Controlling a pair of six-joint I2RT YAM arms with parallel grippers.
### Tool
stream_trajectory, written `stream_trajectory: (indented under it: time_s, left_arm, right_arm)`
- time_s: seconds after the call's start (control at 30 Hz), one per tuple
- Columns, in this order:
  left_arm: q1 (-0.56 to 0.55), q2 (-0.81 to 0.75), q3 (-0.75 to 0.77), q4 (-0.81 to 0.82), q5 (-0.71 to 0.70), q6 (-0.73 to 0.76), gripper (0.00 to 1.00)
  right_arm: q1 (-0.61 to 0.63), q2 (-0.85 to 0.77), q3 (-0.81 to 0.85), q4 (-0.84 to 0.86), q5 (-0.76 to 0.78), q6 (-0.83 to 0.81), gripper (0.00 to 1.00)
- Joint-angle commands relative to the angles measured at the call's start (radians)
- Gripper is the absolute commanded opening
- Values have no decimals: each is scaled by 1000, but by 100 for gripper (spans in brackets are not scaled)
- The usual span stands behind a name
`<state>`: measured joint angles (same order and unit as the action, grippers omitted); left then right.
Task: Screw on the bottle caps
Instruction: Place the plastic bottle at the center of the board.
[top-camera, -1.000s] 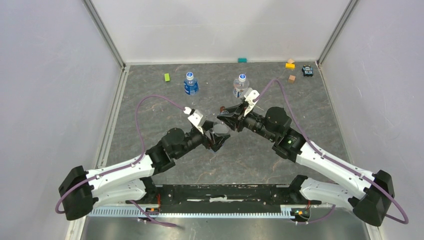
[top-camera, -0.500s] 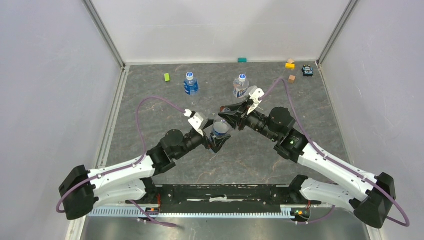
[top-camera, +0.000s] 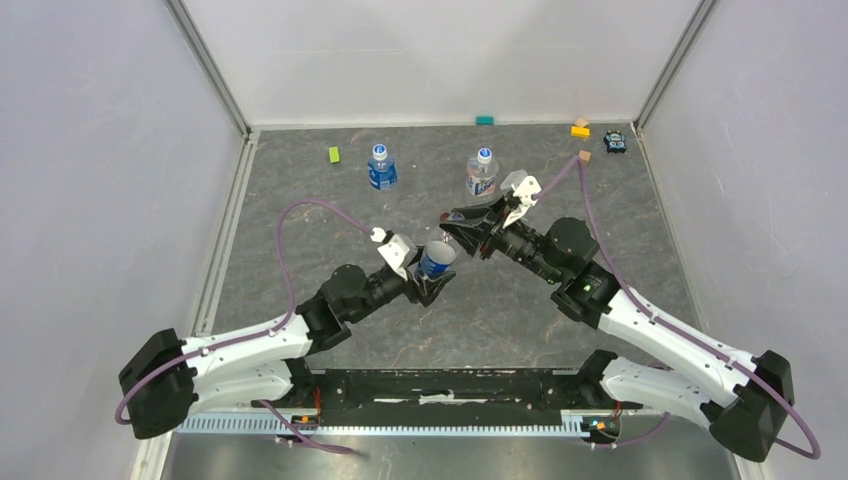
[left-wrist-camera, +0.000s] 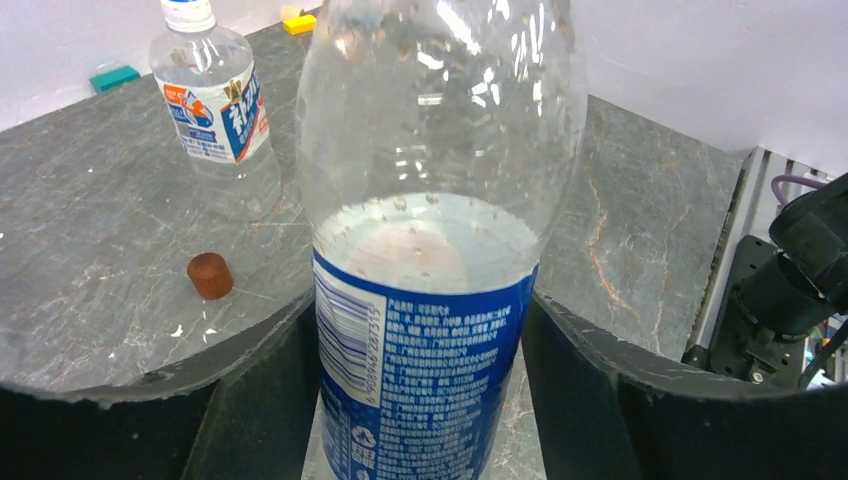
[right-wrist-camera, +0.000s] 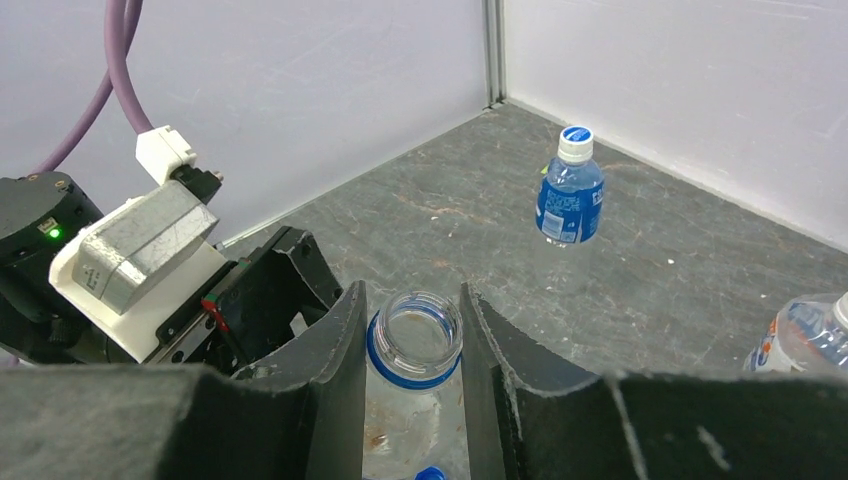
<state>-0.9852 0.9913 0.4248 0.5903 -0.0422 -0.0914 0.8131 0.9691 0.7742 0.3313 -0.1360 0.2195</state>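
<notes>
Left tool (left-wrist-camera: 420, 310) closing around the clear plastic bottle (left-wrist-camera: 435, 120) at its glossy blue-white label, mid tabletop (left-wrist-camera: 90, 230), which is dark veined stone. Droplets inside, mouth open, blue ring on neck. Right tool (right-wrist-camera: 412, 292) fingers narrowly apart with the neck showing in the gap; can't tell if they touch it. Second bottle (top-camera: 381, 170) and third bottle (top-camera: 481, 176) upright near the far wall, round caps (right-wrist-camera: 575, 140) on. Small red-brown cylinder (left-wrist-camera: 210, 275) nearby.
</notes>
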Motion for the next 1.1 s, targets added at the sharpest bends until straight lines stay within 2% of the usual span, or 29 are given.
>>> stream_trajectory:
  time_s: [0.0,0.1,0.2,0.37,0.47,0.6,0.7,0.83,0.97,1.07]
  left_arm:
    - [-4,-15,-4,70,-2,51,70]
    - [-4,0,2,74,-3,58,70]
    - [-4,23,8,92,5,55,79]
    - [-4,52,11,114,11,56,79]
    - [-4,46,8,114,11,57,73]
    - [-4,23,7,74,-5,55,57]
    - [-3,-5,29,-15,-34,54,48]
    - [-1,-43,55,-138,-93,46,46]
    - [25,-53,79,-267,-170,-2,45]
    - [66,-55,111,-388,-206,-41,44]
  right_arm:
    - [-6,-17,-17,70,-18,34,0]
    - [-5,-17,-21,75,-22,44,0]
    - [-6,-17,-26,87,-28,55,0]
    - [-6,-9,-26,96,-36,63,0]
    - [-8,-5,-27,98,-44,63,0]
    - [-12,-6,-24,77,-49,57,0]
    - [-20,-6,-9,36,-68,35,21]
    - [-27,-23,-3,-11,-74,10,47]
    - [-58,-64,9,-109,-55,-35,63]
    - [-82,-93,17,-215,-42,-64,80]
